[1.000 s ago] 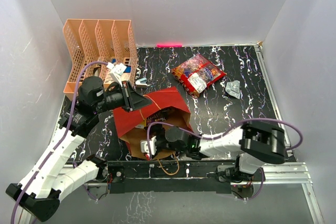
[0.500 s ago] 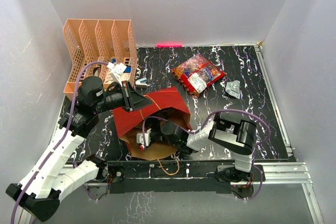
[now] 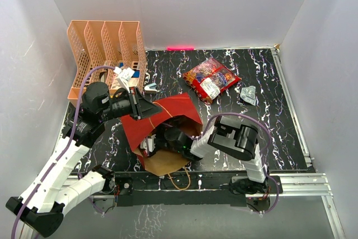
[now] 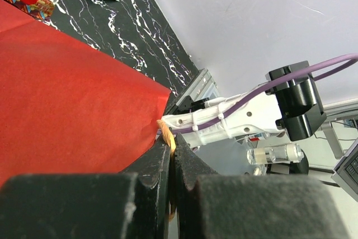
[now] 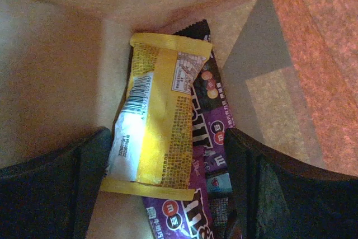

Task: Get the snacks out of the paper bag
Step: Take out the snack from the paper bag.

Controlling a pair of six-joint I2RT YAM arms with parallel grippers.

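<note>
Right gripper (image 5: pixel 166 163) has pushed deeper into the bag (image 3: pixel 174 108) and spread its jaws, now flanking, not yet gripping, the yellow packet (image 5: pixel 159 110) atop a purple packet (image 5: pixel 210 138); left gripper (image 4: pixel 170 163) stays clamped on the bag rim, so a grasp looks next.

The paper bag (image 3: pixel 170 110) lies at the near edge of the table (image 3: pixel 268 132). The file rack (image 3: pixel 103 48) stands behind it, far left. The candy bag (image 3: pixel 211 79) lies behind-right, the small packet (image 3: pixel 248 94) further right. Inside the paper bag, the upper packet (image 5: pixel 154 116) overlaps the lower packet (image 5: pixel 208 158).
</note>
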